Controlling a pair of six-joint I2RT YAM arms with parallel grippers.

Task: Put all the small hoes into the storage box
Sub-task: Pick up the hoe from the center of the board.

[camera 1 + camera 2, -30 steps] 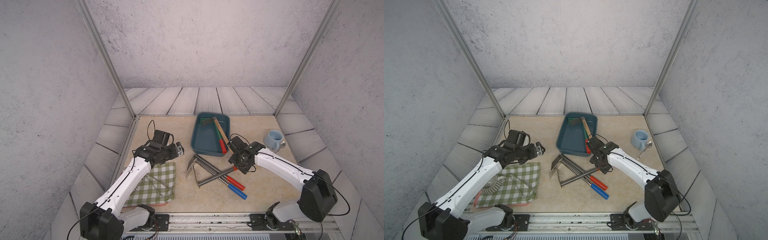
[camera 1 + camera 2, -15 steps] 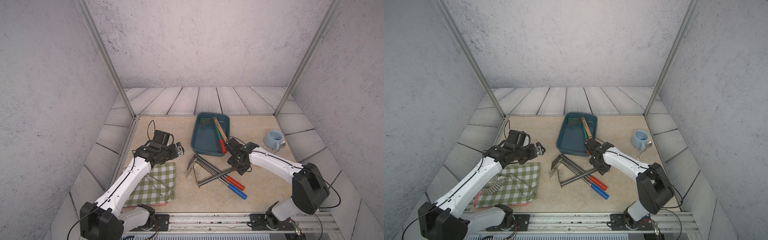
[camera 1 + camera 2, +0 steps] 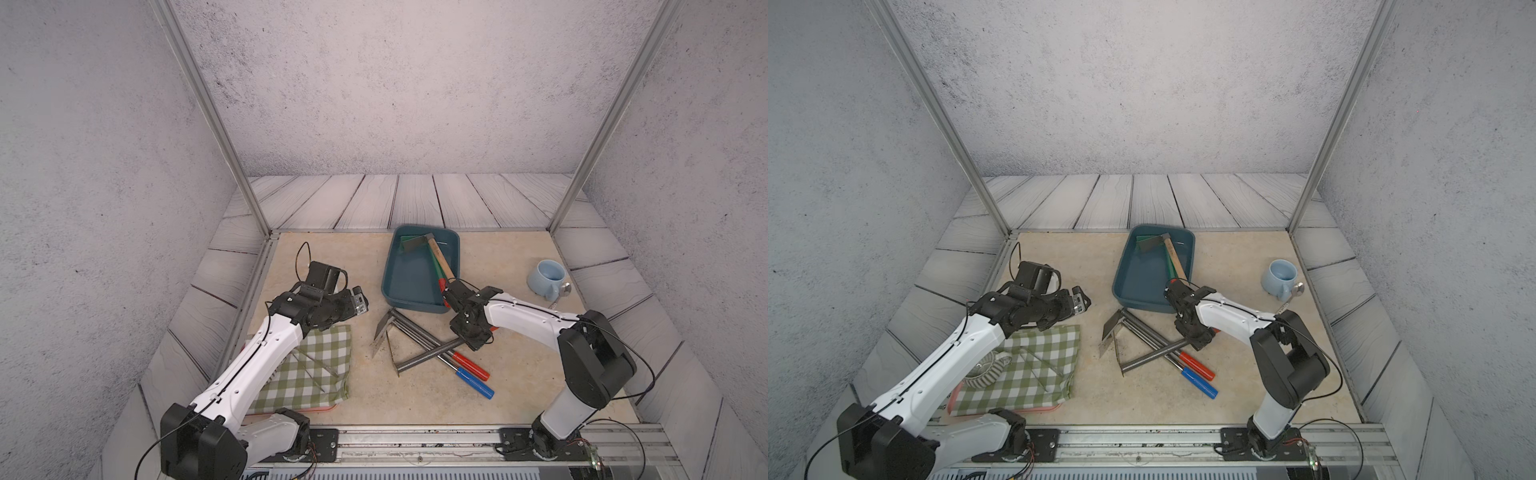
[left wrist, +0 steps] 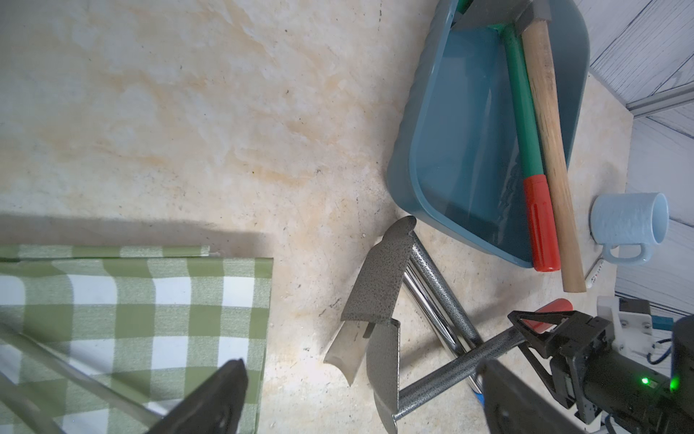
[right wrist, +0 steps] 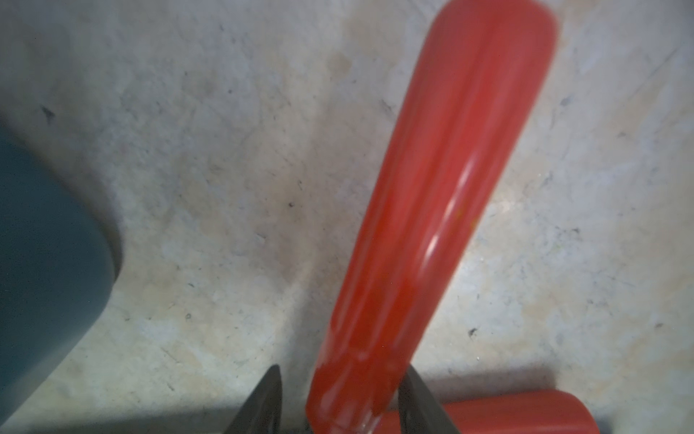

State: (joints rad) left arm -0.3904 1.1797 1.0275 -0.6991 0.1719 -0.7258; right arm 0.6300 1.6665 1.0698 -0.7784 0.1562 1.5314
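Moved: right gripper (image 5: 341, 394) had sunk onto the small hoe (image 4: 450, 375), jaws narrowing.
Right gripper: straddled its red handle (image 5: 432, 206), a gap left on one side.
Left gripper (image 4: 362, 366): wide apart, empty.
Small hoe: on the surface (image 3: 332, 257) across two other tools (image 3: 471, 366), just outside the storage box (image 3: 411, 305).

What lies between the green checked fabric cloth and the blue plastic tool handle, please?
There lie grey metal hoe blades and crossed steel shafts, shown in both top views.
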